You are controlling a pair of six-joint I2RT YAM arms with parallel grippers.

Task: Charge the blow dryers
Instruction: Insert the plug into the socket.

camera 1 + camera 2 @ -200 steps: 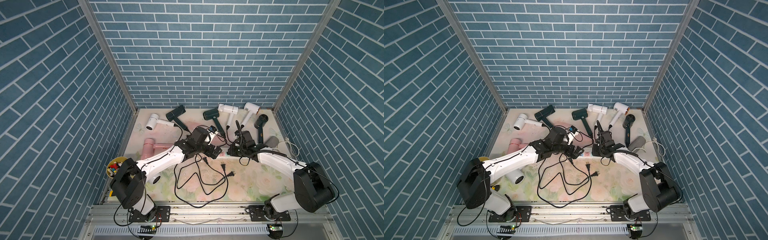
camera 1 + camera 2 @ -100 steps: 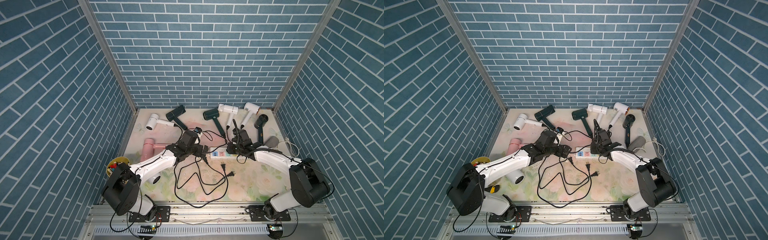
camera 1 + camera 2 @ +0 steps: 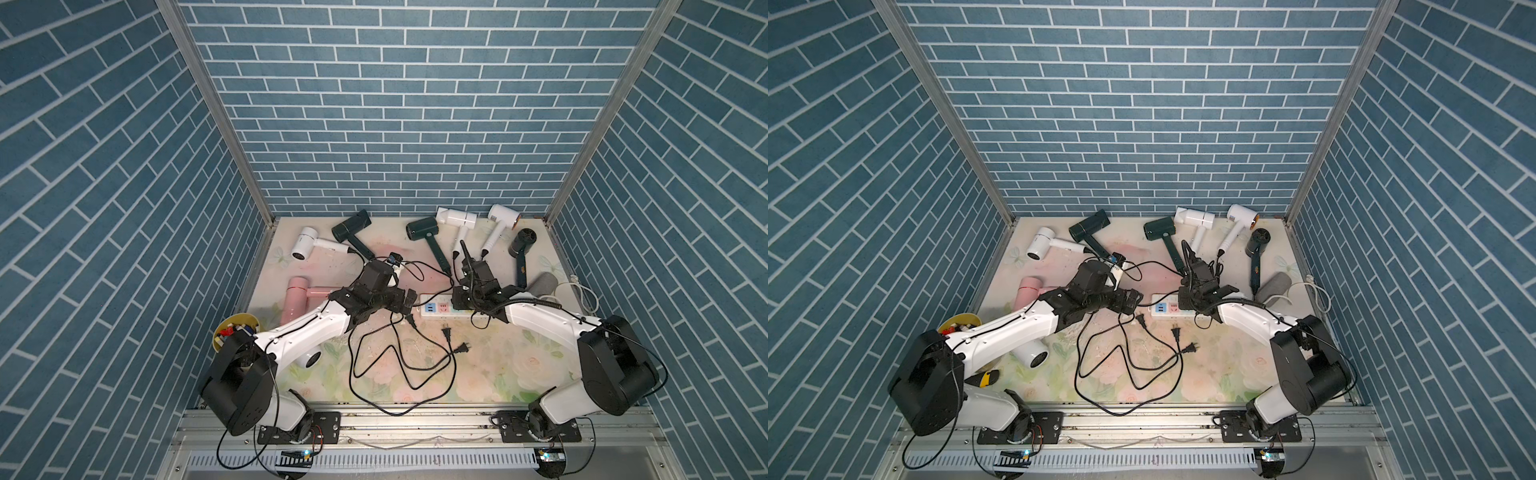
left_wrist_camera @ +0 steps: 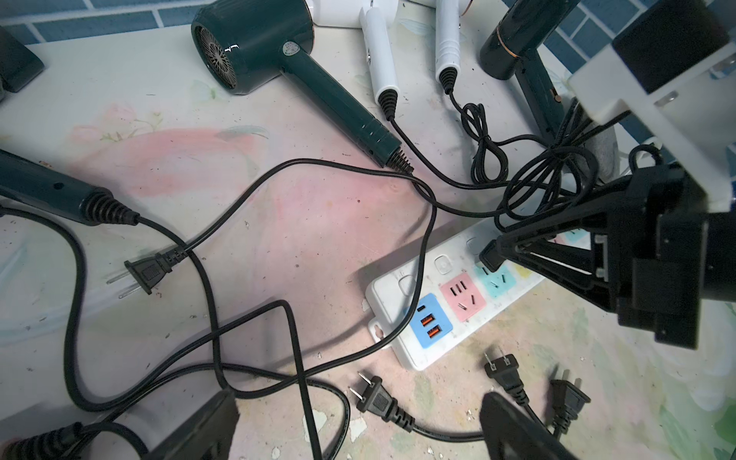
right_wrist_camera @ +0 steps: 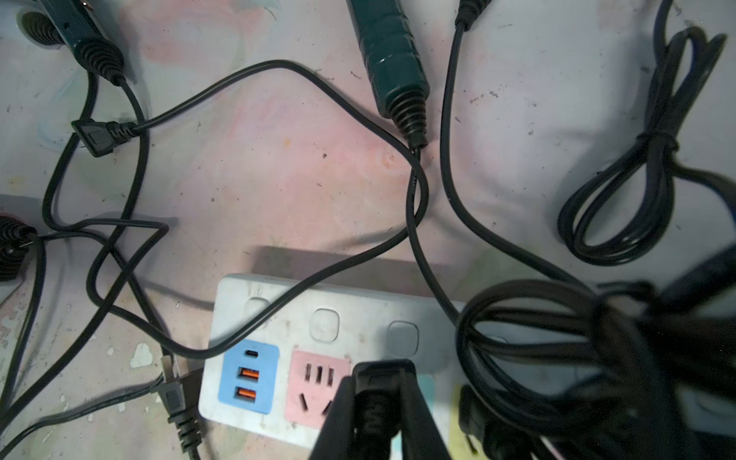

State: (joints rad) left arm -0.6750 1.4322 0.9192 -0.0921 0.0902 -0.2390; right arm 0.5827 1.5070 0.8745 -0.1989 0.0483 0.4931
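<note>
Lying along the upper edge of the worktop (image 3: 505, 365) in both top views, the blow dryers (image 3: 422, 229) have one plug seated already, in the power strip's yellow socket, with a pink dryer (image 3: 297, 291) at centre left. The right pincer (image 4: 496, 251) is clenched on a black plug (image 5: 380, 376) just above the power strip (image 5: 318, 318), beside its pink socket (image 5: 314, 384). The left pincer (image 3: 409, 300) stands released and empty near the strip's left end. Nothing steadies the strip, so a slanted push could well slide or tip it. A cord (image 5: 330, 272) draped over its corner and the tied cord bundle (image 5: 529, 350) may drag the plug askew. The prongs, the socket beneath them and the plug's own dryer cannot be made out.
</note>
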